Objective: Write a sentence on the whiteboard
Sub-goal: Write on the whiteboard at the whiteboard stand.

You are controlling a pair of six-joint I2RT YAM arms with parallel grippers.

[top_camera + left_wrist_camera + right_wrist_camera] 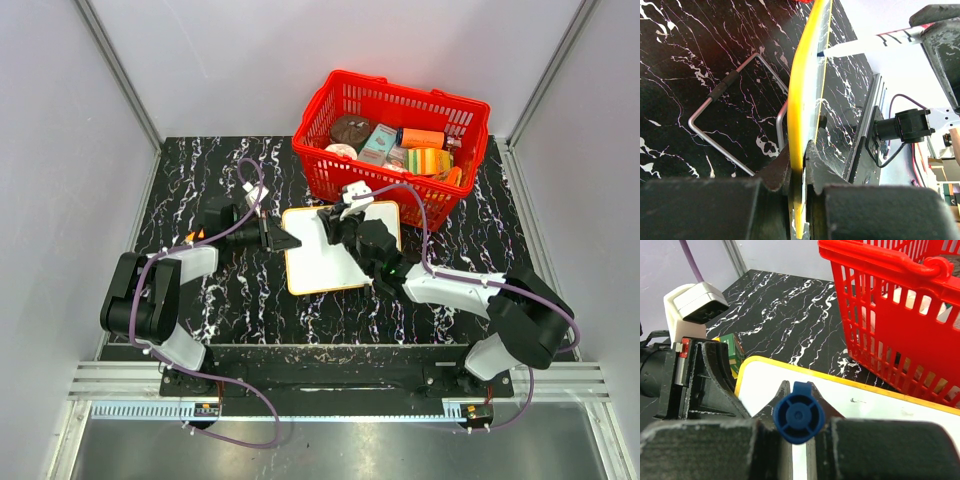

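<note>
**Whiteboard clamped at its left edge, marker tip on its face**

On the black marbled tabletop (250, 300), the left gripper (800, 162) is closed to a narrow gap around the yellow-orange rim of the whiteboard (315, 265), with one finger on each face. The left wrist view shows the board edge-on. A bent metal wire stand (725, 115) lies on the tabletop just beside the rim, and one leg runs out of sight behind the board. Whether the board lies flat or is tilted up cannot be told.

From above, the whiteboard sits mid-tabletop between the two arms, its far right corner near the red basket (370, 185). The right wrist view shows one small dark mark (853, 400) on the white face; no lettering can be read in any view.

The right gripper (799, 392) hangs over the far half of the board, closed on a marker (799, 418) whose round blue end faces the wrist camera. The marker's blue tip (821, 52) touches the writing face near the rim. The basket holds packaged goods (380, 143).
</note>
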